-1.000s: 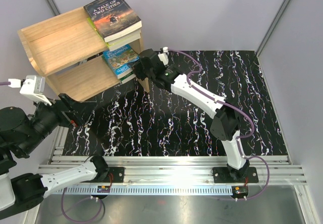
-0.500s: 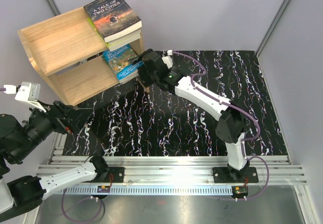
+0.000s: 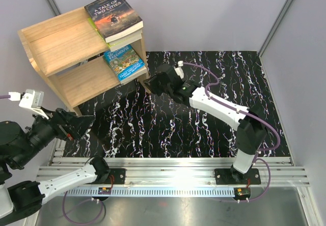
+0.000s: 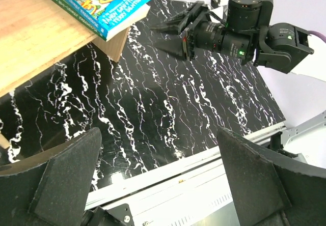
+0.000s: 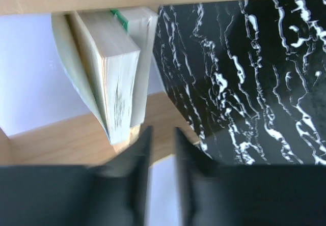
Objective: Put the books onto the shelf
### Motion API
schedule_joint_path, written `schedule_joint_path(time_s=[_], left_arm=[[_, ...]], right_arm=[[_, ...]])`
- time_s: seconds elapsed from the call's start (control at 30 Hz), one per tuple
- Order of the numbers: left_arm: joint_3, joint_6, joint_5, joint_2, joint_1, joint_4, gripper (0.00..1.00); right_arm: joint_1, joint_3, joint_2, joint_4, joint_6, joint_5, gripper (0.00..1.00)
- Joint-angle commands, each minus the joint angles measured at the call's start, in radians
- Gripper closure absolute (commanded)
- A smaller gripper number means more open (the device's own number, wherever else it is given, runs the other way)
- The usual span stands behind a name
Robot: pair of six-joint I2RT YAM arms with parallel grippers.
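Marbled black table [image 3: 178, 129]; lower-tier books [image 3: 125, 62] half-hidden; left claw [image 4: 158, 134] wide, right claw [image 5: 162, 137] blurred, ajar.

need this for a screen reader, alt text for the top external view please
A wooden two-tier shelf at the far left of a black marbled table holds A Tale of Two Cities on top and a blue cartoon book below. The right arm's fingers point at the lower tier; the left arm's fingers hang open.

White & blk arms [image 3: 214, 104], purple cables [image 3: 196, 64], green LED [image 4: 236, 51], blk wedge-shaped fingers [image 4: 66, 177]
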Motion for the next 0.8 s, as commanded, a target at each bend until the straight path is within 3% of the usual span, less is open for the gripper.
schedule_joint_path(time_s=[0.0, 0.1, 0.4, 0.77], left_arm=[[-0.050, -0.024, 0.043, -0.027, 0.000, 0.040, 0.01], [-0.093, -0.052, 0.049, -0.041, -0.002, 0.051, 0.01], [-0.044, -0.089, -0.028, 0.034, -0.002, 0.027, 0.01], [-0.093, -0.196, -0.087, 0.048, 0.000, 0.028, 0.01]], right_arm=[[0.010, 0.003, -0.022, 0.102, -0.039, -0.054, 0.78], [0.011, 0.014, -0.001, 0.111, -0.045, -0.083, 1.00], [-0.055, 0.149, 0.099, 0.096, -0.102, -0.178, 1.00], [-0.157, 0.100, 0.122, 0.163, -0.100, -0.307, 1.00]])
